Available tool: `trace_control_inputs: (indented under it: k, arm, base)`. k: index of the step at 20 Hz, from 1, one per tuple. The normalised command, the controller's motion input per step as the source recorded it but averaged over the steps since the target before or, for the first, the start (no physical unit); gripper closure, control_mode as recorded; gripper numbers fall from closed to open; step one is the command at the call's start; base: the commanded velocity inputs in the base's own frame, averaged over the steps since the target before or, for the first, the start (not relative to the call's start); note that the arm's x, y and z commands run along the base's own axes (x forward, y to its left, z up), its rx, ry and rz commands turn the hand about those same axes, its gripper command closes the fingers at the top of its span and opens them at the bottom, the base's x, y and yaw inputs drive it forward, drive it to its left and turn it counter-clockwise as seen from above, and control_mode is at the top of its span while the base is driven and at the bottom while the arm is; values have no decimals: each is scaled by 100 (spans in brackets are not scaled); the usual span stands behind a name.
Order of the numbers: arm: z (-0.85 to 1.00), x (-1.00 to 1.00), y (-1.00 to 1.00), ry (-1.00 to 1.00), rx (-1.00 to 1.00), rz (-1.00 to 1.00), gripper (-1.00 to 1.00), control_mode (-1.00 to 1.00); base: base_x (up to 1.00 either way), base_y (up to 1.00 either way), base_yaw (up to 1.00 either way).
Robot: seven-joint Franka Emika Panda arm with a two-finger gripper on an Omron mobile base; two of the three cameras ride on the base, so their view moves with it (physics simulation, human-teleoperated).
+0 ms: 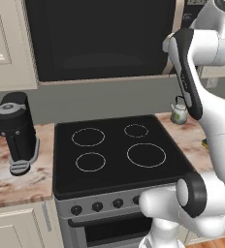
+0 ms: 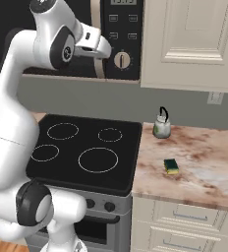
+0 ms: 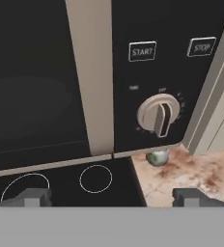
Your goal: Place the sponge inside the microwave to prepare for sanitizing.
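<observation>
The microwave (image 2: 117,29) hangs above the stove with its dark glass door (image 1: 100,38) shut. Its beige handle (image 3: 90,77) and round knob (image 3: 160,115) are close in front of the hand camera. My gripper (image 2: 105,51) is raised just in front of the handle and button panel, open wide with nothing between its fingertips (image 3: 34,197). The sponge (image 2: 171,166), a small yellow block with a green top, lies on the marble counter (image 2: 204,172) right of the stove, well below and to the right of the gripper.
A black stove (image 1: 114,150) with four burner rings sits under the microwave. A small glass kettle (image 2: 161,127) stands at the back of the counter behind the sponge. A black coffee machine (image 1: 16,131) stands left of the stove. Cream cabinets (image 2: 194,39) flank the microwave.
</observation>
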Motion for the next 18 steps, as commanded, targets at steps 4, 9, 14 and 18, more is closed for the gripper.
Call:
trace_control_inputs:
  k: [4, 9, 14, 18]
  arm:
    - [0, 33, -17, -1, 0, 0, -100, -100]
    - [0, 43, -1, -11, 5, 6, -100, -100]
    - [0, 39, 0, -13, 3, 6, -100, -100]
    - [0, 27, 0, -7, 0, 0, -100, -100]
  base:
    - [0, 0, 0]
    - [0, 0, 0]
    - [0, 0, 0]
    - [0, 0, 0]
